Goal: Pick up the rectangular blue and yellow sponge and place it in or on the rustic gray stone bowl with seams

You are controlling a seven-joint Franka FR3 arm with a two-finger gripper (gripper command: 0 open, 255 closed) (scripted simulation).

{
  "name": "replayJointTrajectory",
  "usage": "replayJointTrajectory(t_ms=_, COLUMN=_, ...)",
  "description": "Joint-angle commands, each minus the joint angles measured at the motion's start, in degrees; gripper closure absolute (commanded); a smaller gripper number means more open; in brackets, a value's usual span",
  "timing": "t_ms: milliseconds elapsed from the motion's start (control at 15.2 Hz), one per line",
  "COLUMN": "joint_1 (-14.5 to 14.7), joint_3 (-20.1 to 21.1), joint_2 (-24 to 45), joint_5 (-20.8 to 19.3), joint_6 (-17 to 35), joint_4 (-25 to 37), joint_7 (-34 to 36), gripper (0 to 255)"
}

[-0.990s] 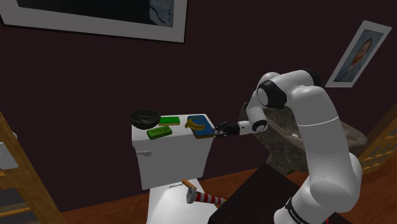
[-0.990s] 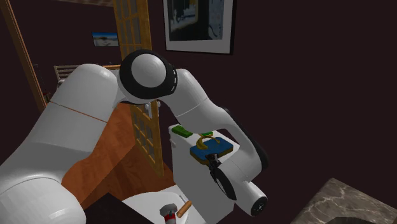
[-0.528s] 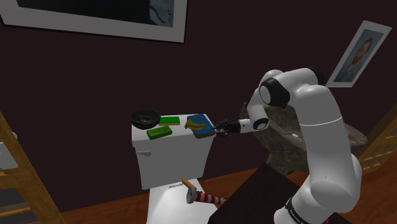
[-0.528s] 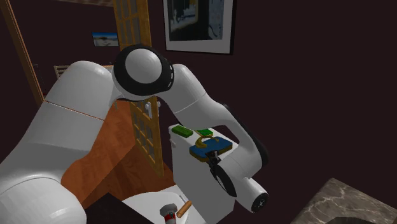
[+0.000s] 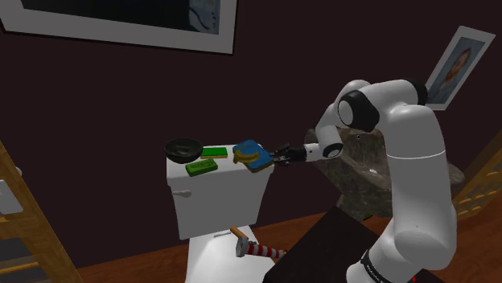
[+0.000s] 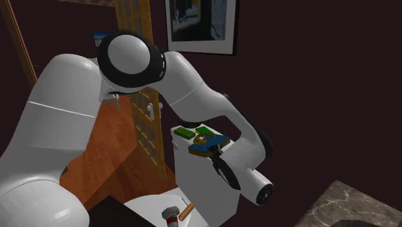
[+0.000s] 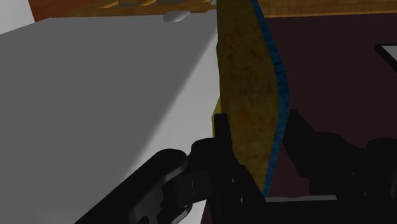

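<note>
My gripper (image 5: 269,156) is shut on the blue and yellow sponge (image 5: 249,153), which hangs tilted just above the near corner of the white toilet tank (image 5: 217,189). In the wrist view the sponge (image 7: 251,89) stands on edge between the two black fingers (image 7: 221,143), yellow face toward the tank lid and blue face away. The second exterior view has the sponge (image 6: 205,144) clear of the tank top, with the gripper (image 6: 215,150) in front of it. A dark round bowl (image 5: 183,148) sits at the tank's far end, apart from the gripper.
Two green blocks (image 5: 201,166) (image 5: 214,151) lie on the tank between bowl and sponge. A hammer (image 5: 240,239) and a red-and-white striped thing (image 5: 265,252) rest on the toilet lid below. A large grey stone basin (image 5: 362,173) stands behind the arm. Wooden lattice (image 6: 145,122) flanks the tank.
The sponge has come up off the tank lid in the shut gripper and tipped more on edge. The arm's elbow has risen and swung toward the shoulder view's right.
</note>
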Motion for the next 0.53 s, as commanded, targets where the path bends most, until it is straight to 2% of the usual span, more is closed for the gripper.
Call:
replayJointTrajectory(t_ms=0, joint_1=0.5, joint_3=-0.6, joint_2=-1.6, joint_5=-0.7, joint_6=0.4, joint_4=-0.4, joint_7=0.9, gripper=255)
replayJointTrajectory(t_ms=462, joint_1=2.3, joint_3=-2.6, joint_2=-7.2, joint_5=-3.1, joint_6=2.2, joint_4=-1.7, joint_7=4.3, gripper=255)
